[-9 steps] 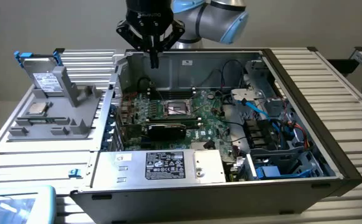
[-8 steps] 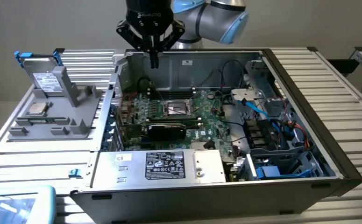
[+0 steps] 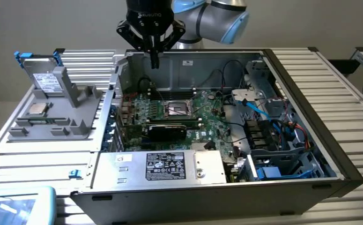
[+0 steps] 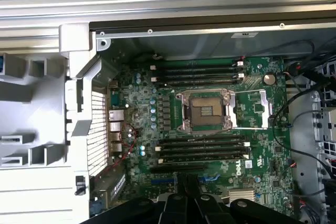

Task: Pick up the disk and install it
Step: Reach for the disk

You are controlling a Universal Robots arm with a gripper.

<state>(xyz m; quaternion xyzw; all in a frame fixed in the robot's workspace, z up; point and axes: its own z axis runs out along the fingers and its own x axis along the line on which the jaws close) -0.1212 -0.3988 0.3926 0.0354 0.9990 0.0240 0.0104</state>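
Nearest the wrist camera, the tool point(image 4: 185, 200) is seen closed tight, nothing held, above the circuit board point(image 4: 210, 114). In the exterior view, the disk point(image 3: 46, 79) is stood upright in a grey holder point(image 3: 75, 101) on the worktop point(image 3: 31, 154), well apart from the tool. For a clean pickup, the tool is best opened wide and squared to it.

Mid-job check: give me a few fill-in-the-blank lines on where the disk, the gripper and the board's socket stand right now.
1. The gripper hangs above the open computer case, fingers ____ and holding nothing.
2. The disk stands in the grey holder at the exterior view's ____.
3. The processor socket on the motherboard is ____.
Missing words: shut; left; empty.
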